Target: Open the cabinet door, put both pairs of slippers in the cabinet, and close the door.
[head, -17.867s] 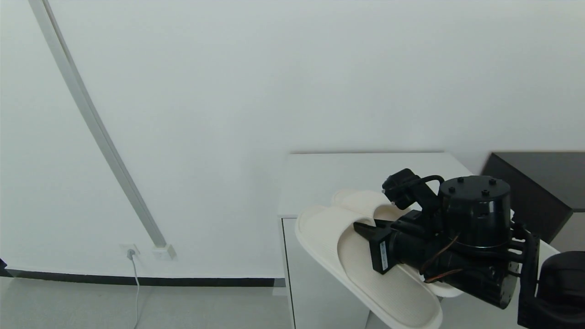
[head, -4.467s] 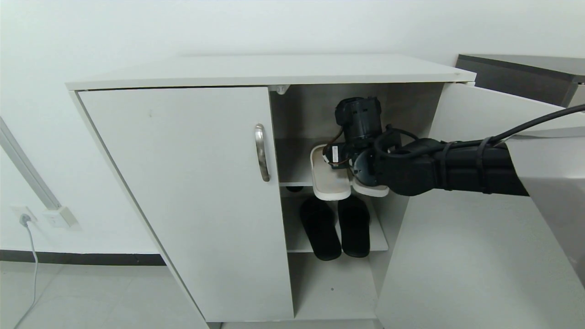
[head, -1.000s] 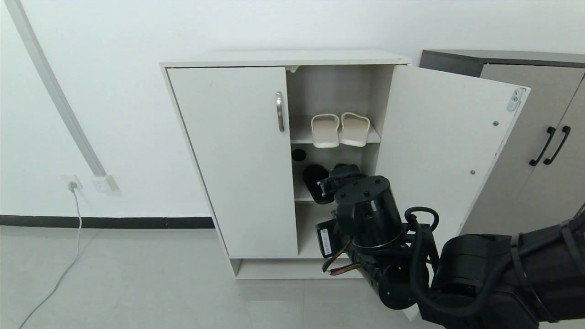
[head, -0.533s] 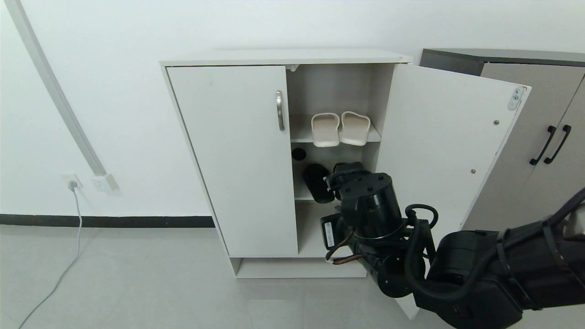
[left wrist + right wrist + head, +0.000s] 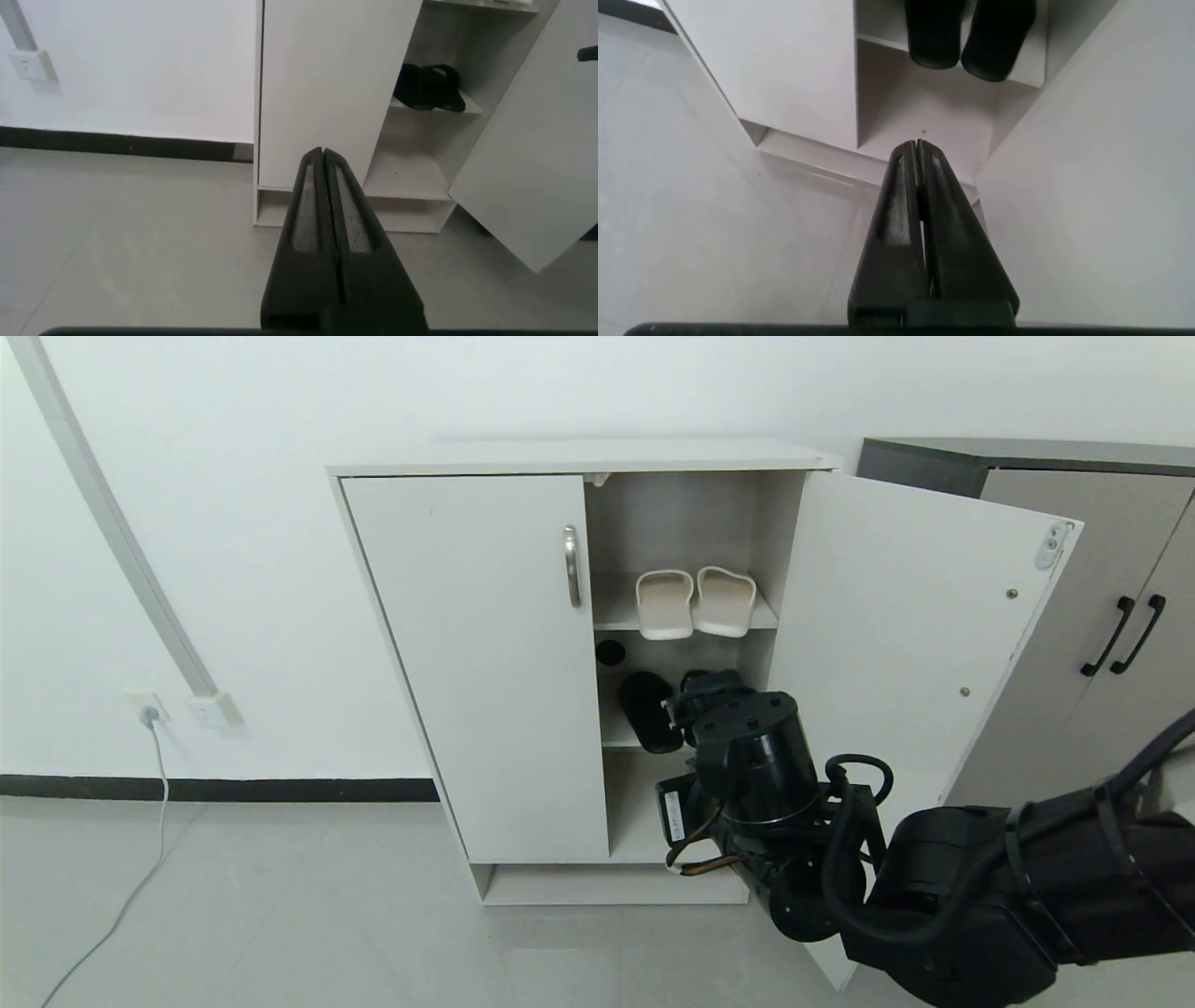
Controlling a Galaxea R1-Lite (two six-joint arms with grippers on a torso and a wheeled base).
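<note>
Your right gripper point(image 5: 918, 149): two flat matte-black fingers pressed together along a thin seam, nothing between them. It sits low in front of the open half of the cabinet point(image 5: 579, 453), pointed at the bare bottom compartment. Your left gripper point(image 5: 322, 154): the same black fingers, likewise pressed together and empty, well off from the cabinet front and facing the foot of the closed left door point(image 5: 476, 663). The cabinet is smooth white board, boxy, with a slim curved metal handle point(image 5: 570, 566) upright on the closed door. The right door point(image 5: 896, 616) stands swung wide. On the upper shelf, the white slippers point(image 5: 695, 601), rounded, lie side by side with their ends at the shelf's front edge. On the shelf below, the black slippers point(image 5: 651, 709), matte, lie side by side, partly behind the right wrist. A grey cabinet point(image 5: 1092, 616) with two black bar handles stands just beside the open door.
</note>
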